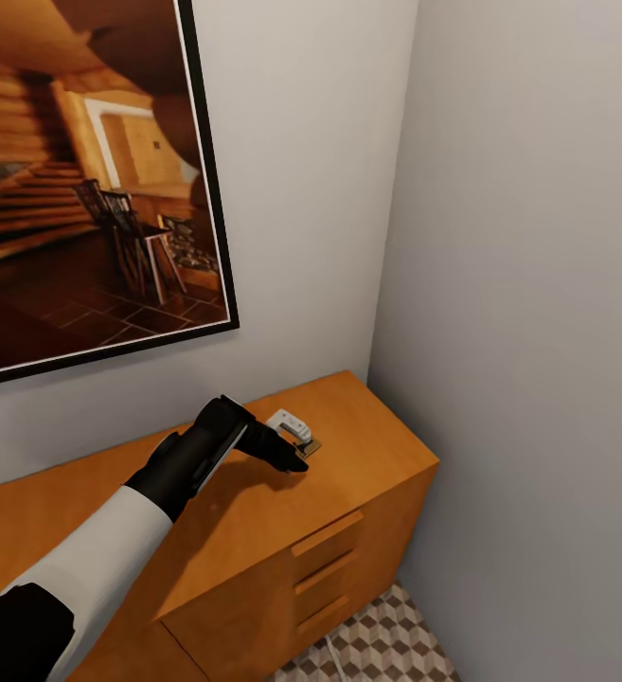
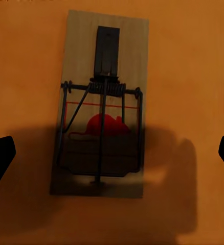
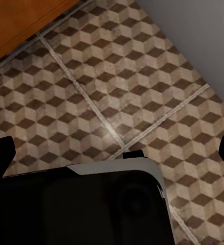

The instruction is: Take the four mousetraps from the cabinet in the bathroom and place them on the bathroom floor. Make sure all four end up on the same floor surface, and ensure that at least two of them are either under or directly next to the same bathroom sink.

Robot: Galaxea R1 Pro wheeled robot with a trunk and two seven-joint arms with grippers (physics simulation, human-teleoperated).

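Observation:
One mousetrap (image 1: 296, 436) lies flat on top of the orange-brown cabinet (image 1: 377, 445), near its back right corner by the wall. My left gripper (image 1: 292, 459) hovers just above it, fingers pointing down. In the left wrist view the mousetrap (image 2: 103, 107) shows its wooden board, dark spring bar and red mouse mark, with the open left gripper (image 2: 112, 153) standing wide to either side of it, not touching. My right gripper (image 3: 112, 153) is open and empty above the cube-patterned bathroom floor (image 3: 117, 87).
A large framed picture (image 1: 83, 189) hangs on the wall above the cabinet. A grey side wall (image 1: 538, 332) closes off the right. The cabinet's drawers (image 1: 328, 535) face the patterned floor (image 1: 386, 649). The cabinet's base (image 3: 20, 25) edges the floor in the right wrist view.

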